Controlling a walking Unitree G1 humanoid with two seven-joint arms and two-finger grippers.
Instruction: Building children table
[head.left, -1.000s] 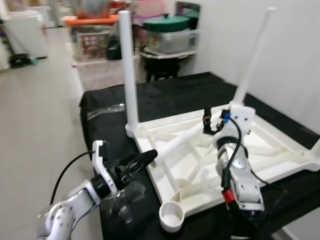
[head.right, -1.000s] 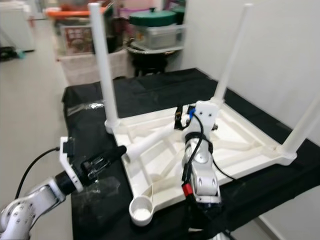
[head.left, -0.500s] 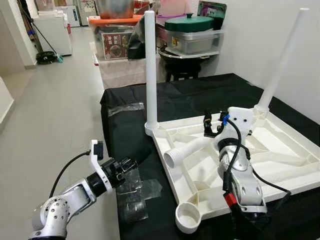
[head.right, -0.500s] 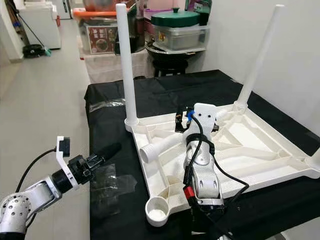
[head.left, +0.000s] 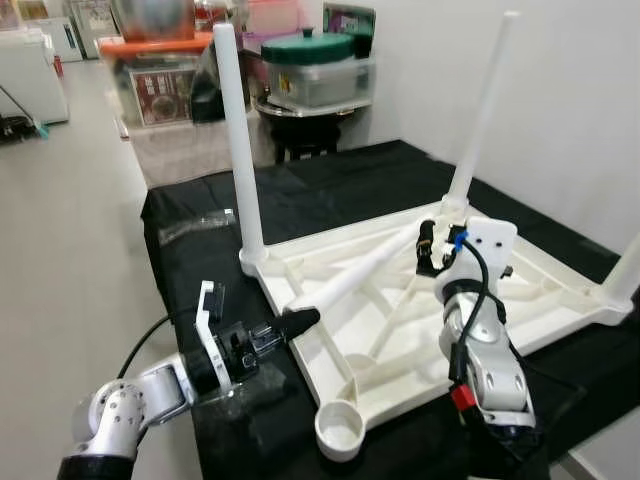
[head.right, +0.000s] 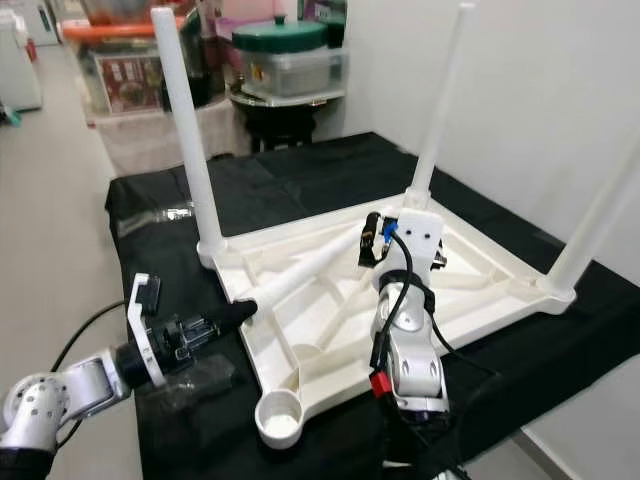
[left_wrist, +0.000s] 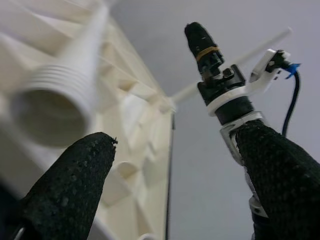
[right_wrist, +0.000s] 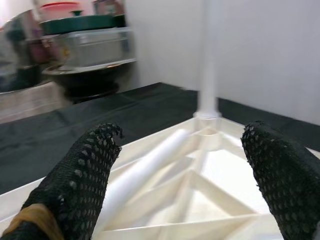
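Your loose leg (head.left: 362, 268) lies slantwise across the upturned white tabletop (head.left: 540, 290) on the black-draped bench (head.left: 330, 190), its threaded end toward the left gripper (head.left: 295, 322). It looks like light, stiff, hollow plastic, smooth enough to slip or roll, so grip it just behind the threads. The left fingers are spread beside that end, holding nothing; the right gripper (right_wrist: 185, 165) is also spread, above the leg's far end. The empty corner socket (head.left: 338, 430) looks shallow; its thread is hard to make out.
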